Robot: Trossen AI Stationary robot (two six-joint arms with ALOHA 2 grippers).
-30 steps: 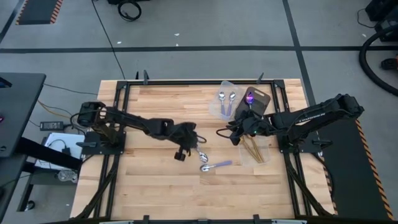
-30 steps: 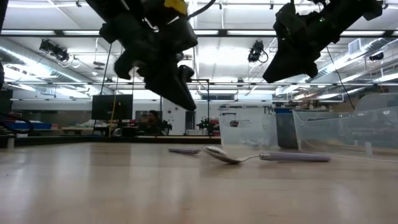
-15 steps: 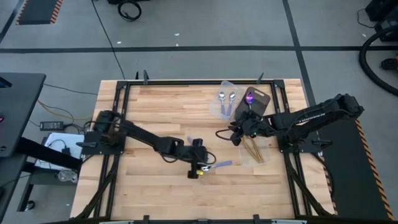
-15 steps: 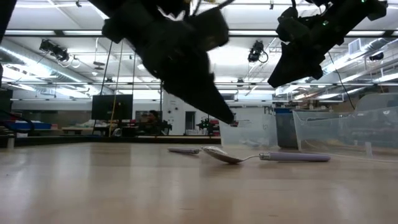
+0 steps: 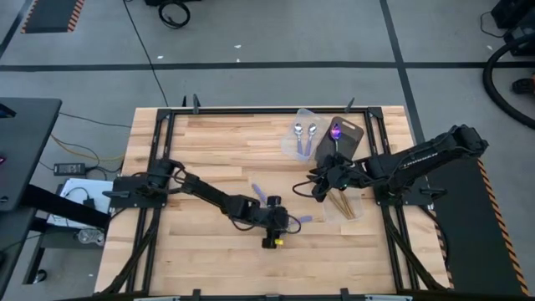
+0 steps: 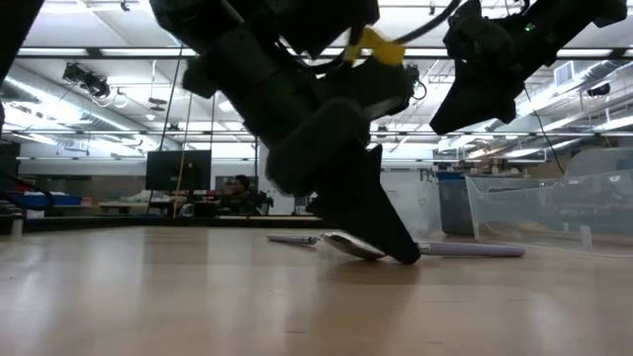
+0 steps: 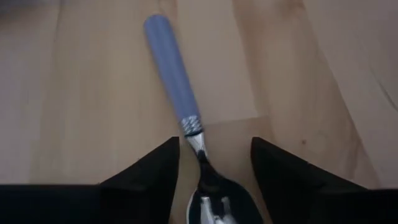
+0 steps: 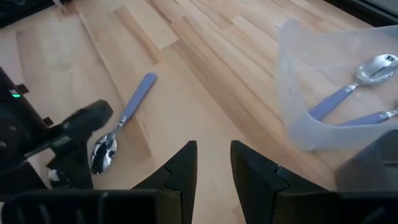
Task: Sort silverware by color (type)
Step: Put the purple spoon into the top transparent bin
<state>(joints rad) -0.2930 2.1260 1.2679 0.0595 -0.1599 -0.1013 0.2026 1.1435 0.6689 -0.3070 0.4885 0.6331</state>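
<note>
We read no brand, label or writing anywhere on the table (image 5: 201, 142).

Starting at the left, the left gripper (image 5: 274, 224) is low over the table, near its front middle. In its wrist view its two dark fingers (image 7: 152, 171) stand spread, one on each side of the neck of a spoon with a blue-violet handle (image 7: 171, 71); the shiny bowl lies between them and the handle points away from the gripper. We cannot tell whether the fingers touch the metal. In the low view this gripper's tip is down at the wood right at that spoon (image 6: 465, 250). A second blue-handled spoon (image 5: 258, 191) lies on the wood just behind the left gripper.

Further right, the right gripper (image 5: 322, 182) hangs above the table, near a clear container of gold pieces (image 5: 341, 202). Its fingers (image 8: 183, 165) stand a little apart with nothing between them. Behind it a clear container (image 5: 303, 138) holds two spoons with silver bowls, and beside that a dark container holds an iridescent purple spoon (image 5: 336, 131).
</note>
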